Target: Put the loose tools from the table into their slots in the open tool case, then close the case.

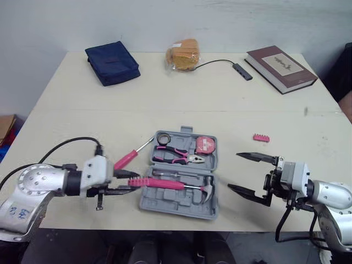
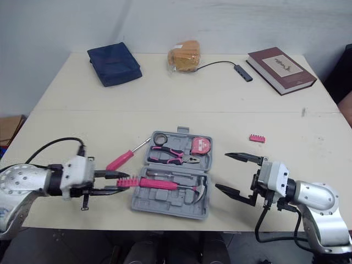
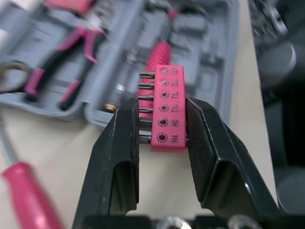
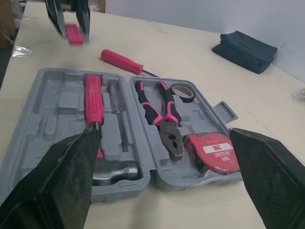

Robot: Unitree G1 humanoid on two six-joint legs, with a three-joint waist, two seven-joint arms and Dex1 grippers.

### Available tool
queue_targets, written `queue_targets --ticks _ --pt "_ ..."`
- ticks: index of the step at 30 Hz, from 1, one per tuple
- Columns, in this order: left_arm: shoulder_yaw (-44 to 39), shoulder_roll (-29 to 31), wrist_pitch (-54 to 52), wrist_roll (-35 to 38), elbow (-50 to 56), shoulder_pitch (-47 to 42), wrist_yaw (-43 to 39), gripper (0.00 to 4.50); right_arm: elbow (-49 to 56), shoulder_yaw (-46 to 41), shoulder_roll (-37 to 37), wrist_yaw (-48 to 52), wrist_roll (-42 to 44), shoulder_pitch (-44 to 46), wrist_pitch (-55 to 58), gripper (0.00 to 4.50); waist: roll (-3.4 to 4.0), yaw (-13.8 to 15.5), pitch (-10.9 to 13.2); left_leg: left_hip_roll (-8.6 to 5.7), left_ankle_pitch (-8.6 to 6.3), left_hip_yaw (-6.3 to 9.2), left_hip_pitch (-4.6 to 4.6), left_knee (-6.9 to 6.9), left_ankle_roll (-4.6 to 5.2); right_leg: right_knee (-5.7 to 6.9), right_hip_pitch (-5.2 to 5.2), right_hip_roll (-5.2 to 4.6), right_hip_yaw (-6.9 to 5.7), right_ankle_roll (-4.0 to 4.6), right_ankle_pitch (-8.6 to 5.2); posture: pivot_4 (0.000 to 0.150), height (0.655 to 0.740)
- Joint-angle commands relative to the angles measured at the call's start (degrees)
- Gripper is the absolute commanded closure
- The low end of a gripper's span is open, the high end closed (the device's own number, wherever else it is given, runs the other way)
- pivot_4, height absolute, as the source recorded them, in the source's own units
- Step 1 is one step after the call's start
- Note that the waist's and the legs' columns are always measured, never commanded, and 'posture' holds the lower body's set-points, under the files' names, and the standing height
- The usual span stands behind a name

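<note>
The left pincer [image 1: 131,182] clamps a pink plastic bit holder [image 3: 167,107] by its edges, steel bits bristling from one edge, right at the left edge of the open grey moulded case [image 1: 165,202]. A hammer [image 1: 177,186] with a ribbed pink grip, pliers [image 1: 175,155] and a tape [image 1: 204,145] sit in its recesses. The right pincer [image 1: 234,171] gapes wide over bare tabletop [image 1: 220,99] just off the case's right edge. A screwdriver [image 1: 129,158] lies left of the case and a small pink strip [image 1: 261,138] lies to its right.

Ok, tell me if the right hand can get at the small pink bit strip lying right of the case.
Probably yes: the right hand is open and empty, and the small pink bit strip lies alone on the beige table close by, nothing between them.
</note>
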State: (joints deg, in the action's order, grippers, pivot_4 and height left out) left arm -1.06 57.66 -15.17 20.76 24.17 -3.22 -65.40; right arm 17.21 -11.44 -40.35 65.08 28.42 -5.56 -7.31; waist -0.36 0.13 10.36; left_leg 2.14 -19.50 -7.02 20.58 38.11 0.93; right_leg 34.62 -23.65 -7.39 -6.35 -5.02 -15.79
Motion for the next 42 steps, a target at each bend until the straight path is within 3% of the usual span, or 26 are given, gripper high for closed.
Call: queue_targets --ticks 1,14,25,27,31,36,38,40,42 --pt "4.05 -0.63 -4.98 -2.45 3.46 -3.73 2.3 3.8 2.05 -1.6 -0.58 0.75 1.31 -1.42 -0.95 0.0 0.0 -0.02 0.01 -0.01 0.0 -0.04 -0.01 -0.01 0.01 0.01 0.0 0.0 0.01 -0.01 0.0 0.15 0.74" --pt "17.54 -4.18 -17.77 -12.22 4.34 -13.81 6.81 3.8 0.72 -1.92 0.2 1.01 0.34 -3.32 -3.94 0.0 -0.06 0.26 0.05 0.0 0.13 -0.06 0.0 0.08 -0.06 0.06 0.0 0.35 0.1 -0.06 0.03 0.15 0.74" --pt "18.55 -7.64 -20.61 -10.95 6.8 -14.06 7.1 3.8 1.23 -1.95 0.0 0.35 0.45 -5.62 -4.66 0.0 -0.06 1.45 0.05 -0.09 0.15 0.04 -0.03 0.16 0.0 0.13 0.08 0.22 0.24 -0.06 0.03 0.15 0.74" --pt "17.58 -7.58 -20.57 -10.27 7.05 -14.02 6.7 2.75 1.39 -1.75 -0.05 0.26 0.45 -5.65 -4.44 0.0 -0.06 1.35 0.05 -0.12 0.15 0.04 0.0 0.16 0.02 0.11 0.07 0.09 0.24 -0.06 0.03 0.15 0.74" --pt "14.85 -7.98 -15.46 -8.48 7.7 -14.37 5.45 1.07 1.64 -1.62 0.0 -0.45 0.81 -5.08 -3.52 0.0 -0.06 1.28 0.05 -0.13 0.16 0.05 0.02 0.17 0.02 0.11 0.06 0.01 0.18 -0.06 0.03 0.15 0.74" --pt "7.88 -8.31 -15.63 -1.44 9.38 -12.3 4.26 1.07 1.74 -1.37 -0.19 -0.58 0.85 -4.8 -2.9 0.0 -0.06 1.1 0.05 -0.1 0.2 0.07 0.01 0.17 0.01 0.16 0.06 -0.01 0.18 -0.06 0.03 0.15 0.74" --pt "4.54 -11.54 -13.84 1.51 6.74 -10.94 5.7 1.07 1.6 -0.99 -0.01 -0.67 0.58 -4.55 -2.74 0.0 -0.05 1.07 0.04 -0.08 0.2 0.06 0.0 0.15 -0.01 0.16 0.05 0.01 0.17 -0.06 0.03 0.15 0.74" --pt "2.64 -14.72 -10.68 2.58 3.69 -10.7 6.58 1.59 1.52 -0.57 0.16 -0.83 0.3 -4.25 -2.63 0.0 -0.06 1.18 0.05 -0.09 0.21 0.06 -0.01 0.19 -0.01 0.2 0.06 0.02 0.12 -0.06 0.03 0.15 0.74" --pt "3.4 -13.36 -8.98 1.0 0.89 -9.69 4.41 2.34 1.54 -0.49 0.15 -0.96 0.26 -4.16 -2.48 0.0 -0.09 1.21 0.07 -0.11 0.21 0.07 -0.02 0.27 -0.01 0.25 0.08 0.06 0.04 -0.07 0.04 0.15 0.74"
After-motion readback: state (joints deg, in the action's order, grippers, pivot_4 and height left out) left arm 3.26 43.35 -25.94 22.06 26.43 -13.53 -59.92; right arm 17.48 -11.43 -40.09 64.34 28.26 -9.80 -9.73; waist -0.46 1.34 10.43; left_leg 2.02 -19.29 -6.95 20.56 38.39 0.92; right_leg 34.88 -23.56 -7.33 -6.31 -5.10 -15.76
